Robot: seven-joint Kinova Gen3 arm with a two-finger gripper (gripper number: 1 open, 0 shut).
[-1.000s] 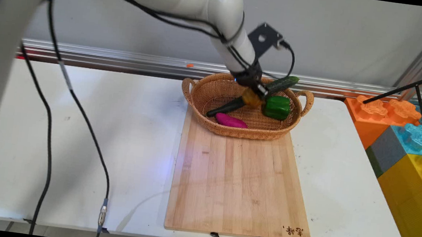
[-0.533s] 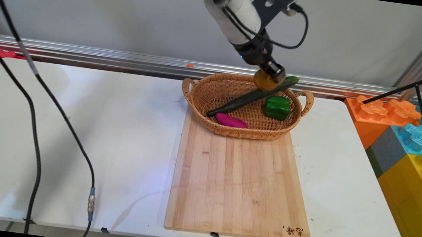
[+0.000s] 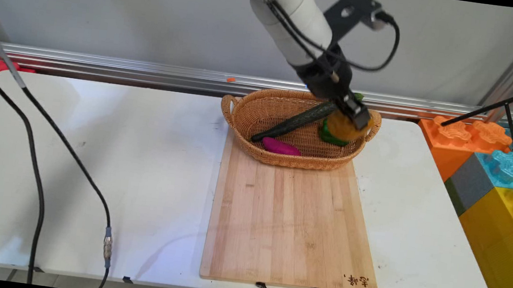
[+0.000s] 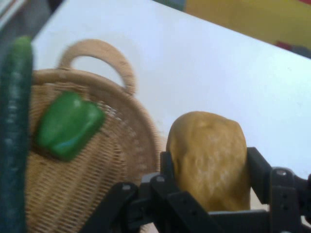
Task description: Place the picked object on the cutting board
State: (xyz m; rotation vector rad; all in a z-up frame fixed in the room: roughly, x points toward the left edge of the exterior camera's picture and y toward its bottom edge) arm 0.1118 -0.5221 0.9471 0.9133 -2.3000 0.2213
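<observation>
A yellow-brown potato (image 3: 343, 126) (image 4: 210, 158) is gripped in the black gripper (image 3: 353, 119) (image 4: 210, 167), with the fingers (image 4: 257, 172) clamped against its two sides. It is held in the air above the right end of the wicker basket (image 3: 260, 110) (image 4: 121, 145), close to the basket's right handle. Inside the basket, a green bell pepper (image 3: 327, 135) (image 4: 68, 125) is seen just beneath the potato, partly hidden by it in the main view. A long dark cucumber (image 3: 293, 121) (image 4: 13, 136) is laid slantwise across the basket, and a purple sweet potato (image 3: 280, 146) is lying by its near wall. The basket is set on the far end of a wooden cutting board (image 3: 290, 225), which is laid on the white table (image 3: 89, 168) (image 4: 204, 63).
</observation>
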